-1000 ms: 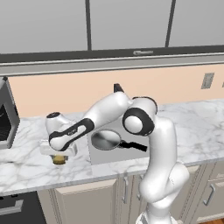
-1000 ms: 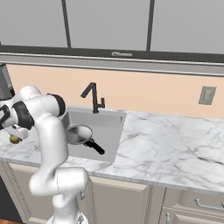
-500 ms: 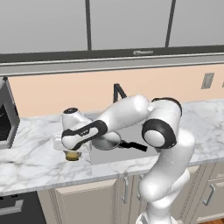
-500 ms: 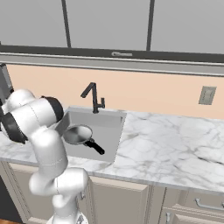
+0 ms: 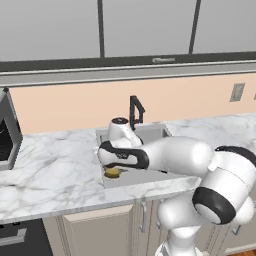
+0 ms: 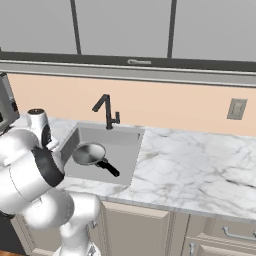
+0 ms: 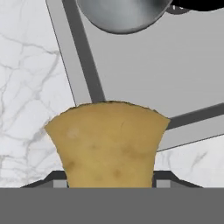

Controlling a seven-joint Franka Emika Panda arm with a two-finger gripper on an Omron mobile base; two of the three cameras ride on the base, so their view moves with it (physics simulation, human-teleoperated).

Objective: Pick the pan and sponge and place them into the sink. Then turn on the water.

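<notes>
On the far left of the left base view, a dark appliance [image 5: 7,132] stands on the white marble counter [image 5: 55,165]. Next comes the sink [image 5: 155,132], a grey box sunk into the counter, with the black faucet [image 5: 135,110] standing at its back rim. The robot's white arm reaches over the front left corner of the sink. Under the hand there hangs the yellow sponge [image 5: 112,172], just above the sink's front left corner. In the hand view the sponge [image 7: 107,144] looks big and close, sitting right between the two finger tips, so the gripper [image 7: 107,181] is clamped on it. Past the sponge that view shows the corner of the sink [image 7: 144,65] below, with the marble counter [image 7: 30,65] beside it and the round edge of the pan [image 7: 120,15] farther in. In the right base view the pan [image 6: 90,153] lies on the floor of the sink [image 6: 122,150], toward its left side, with its black handle pointing to the front right. The faucet [image 6: 106,111] stands behind it. To the right the counter [image 6: 200,165] goes on, and a grey wall outlet [image 6: 236,109] sits on the peach wall above it.
</notes>
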